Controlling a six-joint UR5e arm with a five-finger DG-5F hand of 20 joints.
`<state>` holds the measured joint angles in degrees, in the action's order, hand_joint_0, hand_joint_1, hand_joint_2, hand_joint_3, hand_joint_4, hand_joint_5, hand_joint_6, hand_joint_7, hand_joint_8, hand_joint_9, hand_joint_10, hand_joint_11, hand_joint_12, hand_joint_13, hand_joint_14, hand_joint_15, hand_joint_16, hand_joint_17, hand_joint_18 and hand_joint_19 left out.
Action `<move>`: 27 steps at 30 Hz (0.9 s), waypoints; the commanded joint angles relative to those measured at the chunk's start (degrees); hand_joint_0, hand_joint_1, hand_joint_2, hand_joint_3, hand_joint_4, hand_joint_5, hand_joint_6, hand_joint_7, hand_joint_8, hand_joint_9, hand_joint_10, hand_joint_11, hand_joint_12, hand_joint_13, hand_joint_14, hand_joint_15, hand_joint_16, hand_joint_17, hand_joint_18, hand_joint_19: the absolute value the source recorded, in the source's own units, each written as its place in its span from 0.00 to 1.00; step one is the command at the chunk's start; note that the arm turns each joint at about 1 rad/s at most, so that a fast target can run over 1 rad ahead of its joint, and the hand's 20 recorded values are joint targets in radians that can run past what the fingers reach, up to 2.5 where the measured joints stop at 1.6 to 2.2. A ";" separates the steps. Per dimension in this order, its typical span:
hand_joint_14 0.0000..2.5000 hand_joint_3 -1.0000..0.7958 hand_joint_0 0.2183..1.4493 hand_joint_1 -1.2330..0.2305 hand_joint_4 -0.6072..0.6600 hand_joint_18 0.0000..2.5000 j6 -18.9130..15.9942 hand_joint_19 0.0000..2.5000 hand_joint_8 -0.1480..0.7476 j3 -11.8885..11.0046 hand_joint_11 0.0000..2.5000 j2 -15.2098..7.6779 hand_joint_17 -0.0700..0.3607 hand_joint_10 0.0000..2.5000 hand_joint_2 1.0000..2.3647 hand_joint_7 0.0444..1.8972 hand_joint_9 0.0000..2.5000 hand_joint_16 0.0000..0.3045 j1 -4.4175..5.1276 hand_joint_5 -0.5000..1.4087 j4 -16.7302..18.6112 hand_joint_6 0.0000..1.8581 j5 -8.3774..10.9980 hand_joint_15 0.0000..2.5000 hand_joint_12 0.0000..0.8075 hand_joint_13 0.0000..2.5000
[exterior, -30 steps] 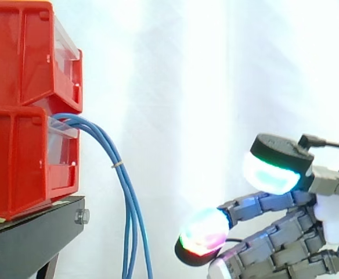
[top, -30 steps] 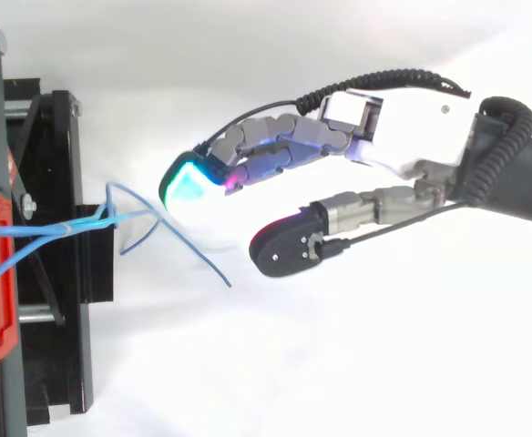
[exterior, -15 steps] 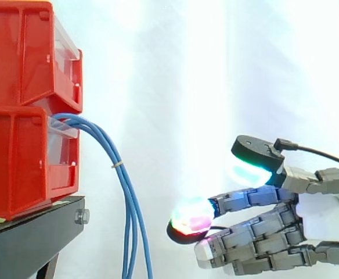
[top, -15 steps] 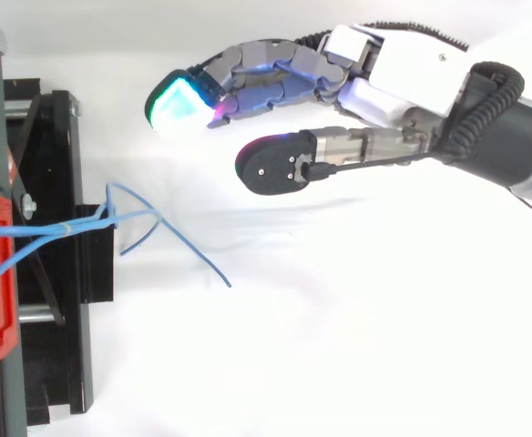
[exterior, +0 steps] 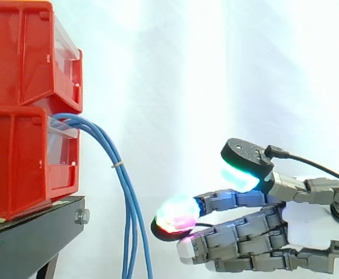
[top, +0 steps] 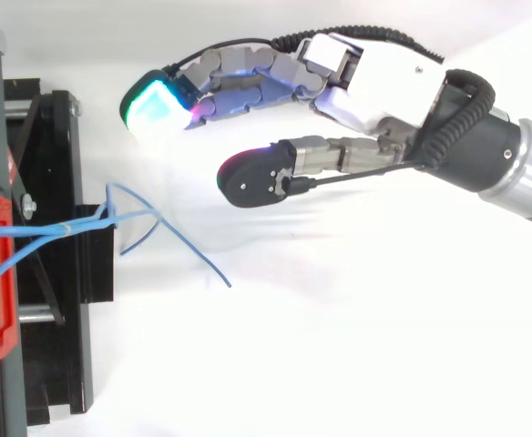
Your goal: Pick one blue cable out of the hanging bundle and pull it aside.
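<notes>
Two red bins [exterior: 18,157] | three blue cables [exterior: 132,221] hanging | one hand [top: 375,86], fingers wide, holding nothing

Glossy plastic red bins [exterior: 24,104], seemingly matt black stand [exterior: 33,235].

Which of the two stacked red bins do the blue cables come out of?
The lower red bin: the blue cables spill over its clear front lip and hang down, while the upper red bin stacked on it has none.
</notes>
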<state>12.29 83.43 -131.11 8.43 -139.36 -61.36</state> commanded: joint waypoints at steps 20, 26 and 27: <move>0.00 0.30 0.25 0.46 0.64 0.04 1.86 0.00 0.43 -7.93 0.05 -6.79 0.34 0.00 0.00 0.39 0.25 0.11 0.10 0.16 1.02 0.27 -2.54 0.02 0.37 0.15; 0.00 0.30 0.25 0.46 0.64 0.04 1.59 0.00 0.43 -9.07 0.06 -9.78 0.34 0.00 0.00 0.40 0.25 0.11 0.63 0.17 5.68 0.27 -4.56 0.02 0.37 0.15; 0.00 0.30 0.25 0.46 0.64 0.04 1.59 0.01 0.43 -9.07 0.06 -9.78 0.34 0.00 0.00 0.41 0.25 0.11 0.72 0.17 5.94 0.27 -4.73 0.02 0.37 0.16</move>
<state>14.21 74.71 -140.23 8.92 -135.54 -65.14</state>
